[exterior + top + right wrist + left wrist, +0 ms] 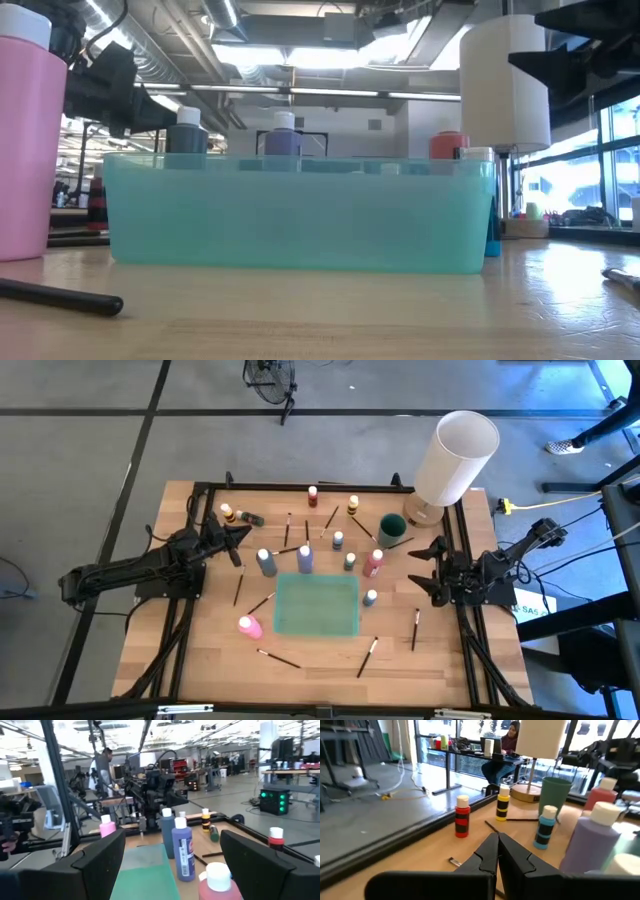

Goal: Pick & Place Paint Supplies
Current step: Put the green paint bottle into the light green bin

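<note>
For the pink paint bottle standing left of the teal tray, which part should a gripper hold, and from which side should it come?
Grip the pink paint bottle around its straight body, just under the white cap, coming down from above. It stands upright, and the teal plastic tray and a paintbrush are close beside it, so the fingers would best close along the tray's edge. The left gripper, now shut, is probably nearer than the open right gripper.

A large white cylinder is seen at the upper right of the worktop; a teal tray is placed centrally.
</note>
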{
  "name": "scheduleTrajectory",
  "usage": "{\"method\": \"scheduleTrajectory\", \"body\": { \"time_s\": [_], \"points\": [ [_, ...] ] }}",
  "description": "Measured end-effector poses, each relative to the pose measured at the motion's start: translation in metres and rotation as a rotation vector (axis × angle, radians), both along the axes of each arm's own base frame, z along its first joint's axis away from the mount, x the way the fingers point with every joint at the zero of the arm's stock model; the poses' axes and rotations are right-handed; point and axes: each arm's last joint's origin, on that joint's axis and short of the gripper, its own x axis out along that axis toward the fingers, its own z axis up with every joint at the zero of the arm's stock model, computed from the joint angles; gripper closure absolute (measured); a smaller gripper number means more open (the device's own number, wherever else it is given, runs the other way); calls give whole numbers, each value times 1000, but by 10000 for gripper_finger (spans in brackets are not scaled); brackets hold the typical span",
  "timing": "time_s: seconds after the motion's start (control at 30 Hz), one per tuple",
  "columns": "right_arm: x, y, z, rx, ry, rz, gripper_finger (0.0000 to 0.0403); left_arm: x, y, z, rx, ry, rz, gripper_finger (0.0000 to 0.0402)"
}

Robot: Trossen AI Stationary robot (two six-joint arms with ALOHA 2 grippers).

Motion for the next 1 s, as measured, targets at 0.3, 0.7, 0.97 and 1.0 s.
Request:
{"method": "scheduleTrajectory", "body": {
  "time_s": [0.3,0.7,0.97,1.0],
  "points": [
    [4,2,-4,52,35,-5,72,2,-3,0,89,52,-125,395],
    [9,4,-7,104,56,-51,72,2,-5,21,171,29,-181,323],
    [16,8,-14,132,106,-72,55,0,-7,43,147,-59,-231,212],
    [16,8,-14,131,106,-72,51,0,-7,45,151,-66,-230,201]
  ]
}}
